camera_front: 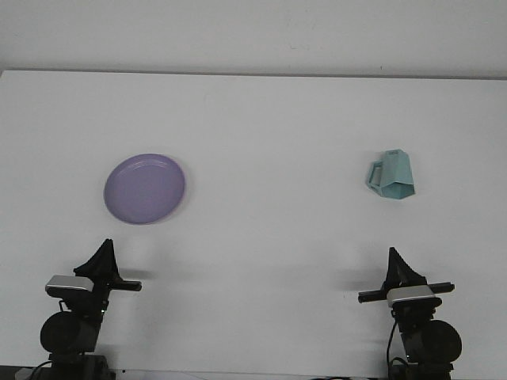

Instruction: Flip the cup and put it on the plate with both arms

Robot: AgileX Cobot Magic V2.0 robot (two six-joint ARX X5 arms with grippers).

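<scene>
Opening step, nothing gripped: cup (391, 175) tipped over well ahead of right jaws (393, 261), plate (145, 188) ahead of left jaws (105, 252), both pairs seemingly together; next calls for reaching to the cup.

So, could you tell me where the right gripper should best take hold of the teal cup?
Probably across the cup's faceted body, coming from above on its near side. It lies on its side, wide rim facing the near edge, with the handle pointing left, so that side is blocked. The right gripper sits nearly straight behind it.
</scene>
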